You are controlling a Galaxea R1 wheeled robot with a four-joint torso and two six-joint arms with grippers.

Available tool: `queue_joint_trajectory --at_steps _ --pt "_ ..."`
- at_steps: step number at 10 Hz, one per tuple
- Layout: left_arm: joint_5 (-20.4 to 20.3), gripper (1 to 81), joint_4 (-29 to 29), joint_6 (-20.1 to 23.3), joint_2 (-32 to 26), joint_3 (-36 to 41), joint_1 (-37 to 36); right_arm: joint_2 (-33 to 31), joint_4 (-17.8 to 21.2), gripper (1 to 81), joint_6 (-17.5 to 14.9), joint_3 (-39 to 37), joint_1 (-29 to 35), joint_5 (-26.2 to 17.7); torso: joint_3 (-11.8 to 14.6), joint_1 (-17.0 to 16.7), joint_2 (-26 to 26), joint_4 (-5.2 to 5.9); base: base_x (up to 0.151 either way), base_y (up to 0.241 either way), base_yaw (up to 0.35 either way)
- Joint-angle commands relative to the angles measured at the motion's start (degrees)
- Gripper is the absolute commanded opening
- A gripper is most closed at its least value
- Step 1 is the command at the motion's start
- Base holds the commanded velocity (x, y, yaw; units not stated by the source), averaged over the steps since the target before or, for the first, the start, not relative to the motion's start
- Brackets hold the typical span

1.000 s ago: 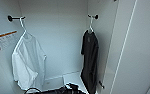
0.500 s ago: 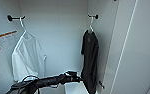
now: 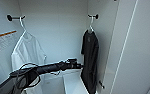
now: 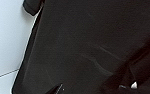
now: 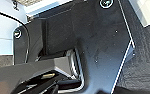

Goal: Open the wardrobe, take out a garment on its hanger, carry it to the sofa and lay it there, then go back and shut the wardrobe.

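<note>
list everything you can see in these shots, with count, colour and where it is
wardrobe: one, white, open, its inside fills the head view
wardrobe door: one, white, swung open on the right
black shirt: one, black, hanging on the right side of the wardrobe; shows large in the left wrist view
hanger: one, pale, hooked on the right peg, bearing the black shirt
white shirt: one, white, hanging on the left side on its own hanger
pegs: two, dark, one on each side wall
label: one, white with an orange stripe, left wall
left arm: one, black, reaching across toward the black shirt, its left claw beside it
</note>
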Motion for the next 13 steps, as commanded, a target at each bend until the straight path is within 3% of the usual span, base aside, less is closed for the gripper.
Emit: queue_joint_trajectory --at_steps 1,4,5,8,10,13 --pt "1.8 81.1 -5.4 -0.4 0.5 0.3 -17.7 0.2 0.6 81.1 -0.2 0.4 2.9 -3.4 -1.2 0.0 0.0 0.0 0.0 0.0 0.0" --pt "2.9 81.1 -8.5 -0.4 0.7 0.3 -22.7 0.2 0.7 81.1 -0.1 0.4 2.7 -2.6 -6.1 0.0 0.0 0.0 0.0 0.0 0.0" --pt "2.9 81.1 -10.2 -0.4 0.7 0.3 -24.7 0.2 0.7 81.1 -0.1 0.4 2.8 -2.6 -3.3 0.0 0.0 0.0 0.0 0.0 0.0" --pt "2.7 81.1 -15.8 -0.4 0.7 0.3 -30.9 0.2 0.7 81.1 -0.1 0.3 2.7 -2.6 -7.7 0.1 0.1 0.0 0.0 0.0 0.0" --pt "1.9 81.1 -19.6 -0.6 0.5 -0.2 -33.7 0.2 0.8 81.1 -0.2 0.3 2.6 -2.6 -8.3 0.1 0.1 0.0 0.0 0.0 0.0" --pt "1.7 81.1 -20.9 -4.5 0.9 -0.9 -37.8 0.3 0.8 81.1 -0.2 0.3 2.6 -2.6 -8.2 0.1 0.1 0.0 0.0 0.0 0.0"
